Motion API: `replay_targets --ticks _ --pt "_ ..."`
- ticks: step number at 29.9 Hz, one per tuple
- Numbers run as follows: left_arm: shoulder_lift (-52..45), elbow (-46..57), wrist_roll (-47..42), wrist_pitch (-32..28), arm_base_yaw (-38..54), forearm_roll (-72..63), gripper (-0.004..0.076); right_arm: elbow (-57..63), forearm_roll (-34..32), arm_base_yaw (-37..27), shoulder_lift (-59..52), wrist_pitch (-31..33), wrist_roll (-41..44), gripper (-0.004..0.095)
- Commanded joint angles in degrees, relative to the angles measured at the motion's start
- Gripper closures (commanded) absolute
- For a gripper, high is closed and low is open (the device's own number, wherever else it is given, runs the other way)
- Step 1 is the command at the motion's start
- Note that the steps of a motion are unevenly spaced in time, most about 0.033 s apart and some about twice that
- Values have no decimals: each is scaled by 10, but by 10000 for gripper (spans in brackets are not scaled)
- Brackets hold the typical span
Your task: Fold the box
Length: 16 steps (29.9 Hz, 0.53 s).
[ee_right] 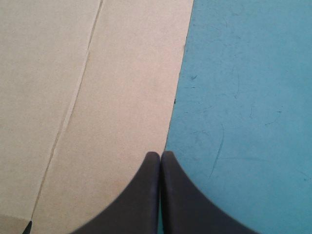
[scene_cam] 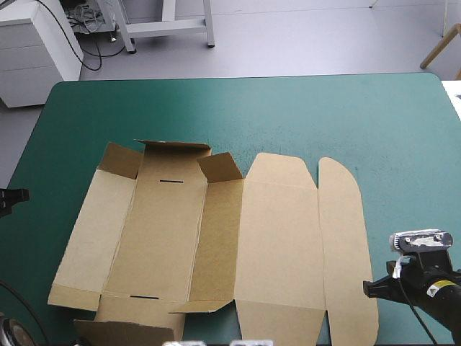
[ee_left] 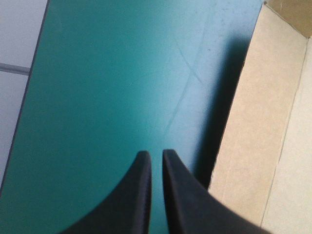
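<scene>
The brown box (scene_cam: 216,245) lies as a cut sheet on the teal-green cover, mostly flat. Small flaps at its far-left corners and its far end panel stand partly raised. The long lid panels on the right lie flat. My left gripper (ee_left: 156,154) is barely open and hovers over bare cover just off the box's left side panel (ee_left: 263,122); in the high view only its black tip (scene_cam: 14,196) shows at the table's left edge. My right gripper (ee_right: 160,155) is shut, its tips at the box's right edge (ee_right: 178,97), holding nothing. It sits near the front right (scene_cam: 374,288).
The teal-green cover (scene_cam: 288,115) runs wide between the box and the table's far edge, with a narrower strip at the right. The table's left edge (ee_left: 27,97) lies close beside my left gripper, with grey floor beyond.
</scene>
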Motion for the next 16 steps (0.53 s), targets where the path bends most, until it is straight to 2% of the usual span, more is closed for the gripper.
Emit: replay_targets --ticks 1,3,6,8,13,16 --pt "-12 -19 2 29 1 -17 506 -15 6 -4 3 -29 -6 927" --pt "-9 -19 2 26 1 -16 319 -15 6 -4 3 -29 -6 927" --pt "-3 -18 -2 20 1 -20 81 -15 6 -4 3 -29 -6 927" --pt "2 -16 -29 22 1 -25 1 -15 6 -4 3 -29 -6 928" --pt "6 22 -27 22 1 -31 4 -15 6 -4 3 -29 -6 927" --pt "6 65 4 22 1 -33 16 -15 6 -4 3 -29 -6 928"
